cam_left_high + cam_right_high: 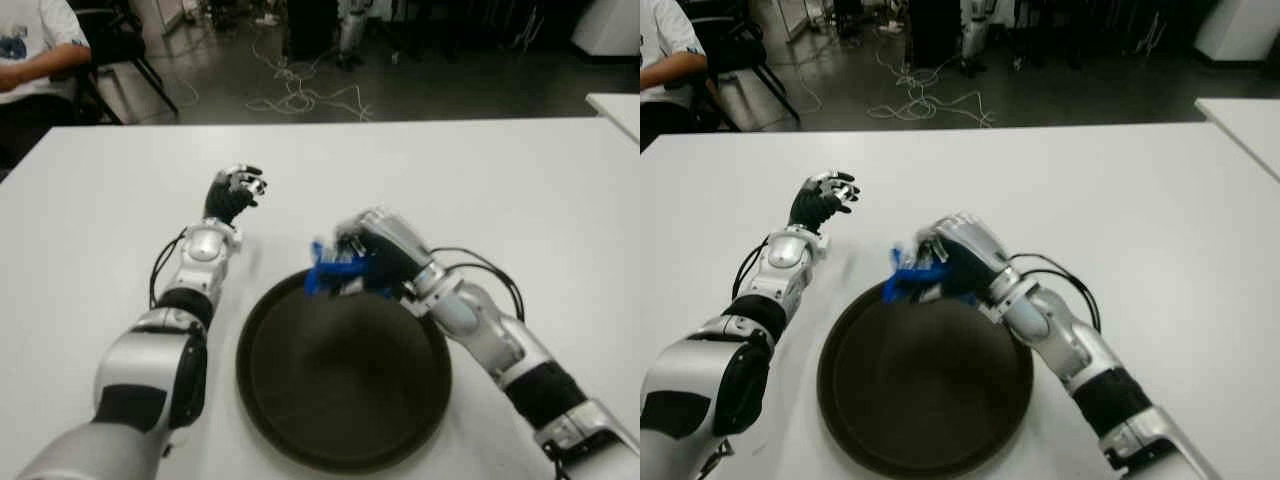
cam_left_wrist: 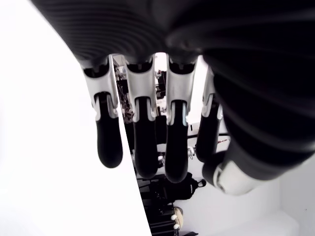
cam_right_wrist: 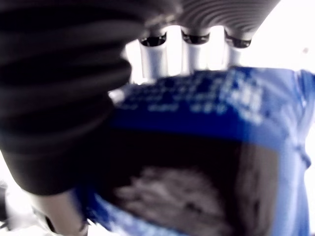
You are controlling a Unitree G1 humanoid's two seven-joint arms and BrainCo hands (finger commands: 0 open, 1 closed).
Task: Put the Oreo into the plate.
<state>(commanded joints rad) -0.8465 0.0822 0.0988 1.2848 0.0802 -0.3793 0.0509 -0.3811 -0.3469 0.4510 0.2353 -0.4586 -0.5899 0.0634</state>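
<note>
Well, the job looks more than half done from where I stand. The right hand has its fingers curled round the Oreo, a blue packet, and holds it at the plate's rim at about twelve o'clock, the packet's end poking out over the far edge of the dish. The right wrist view bears that out: the blue wrapper fills the palm, with the fingers folded over its upper edge and the thumb pressing on one side. So the pick-up is finished and the carry is nearly so.

What remains, I'd say, is the last stretch: bring the packet further in over the dark middle of the plate, lower it, and let the fingers go. Nothing lies in the plate yet, as far as I can see, and I can't tell whether the packet touches the rim or hangs just above it.

Over at about ten o'clock from the plate, the left hand shows above the white table, well apart from the dish. Its own wrist view has the fingers hanging loose and a little apart, with nothing between them. It seems to have no part in this step.

Beyond the table's far left corner, a person in a white shirt sits on a chair, only partly in view.
</note>
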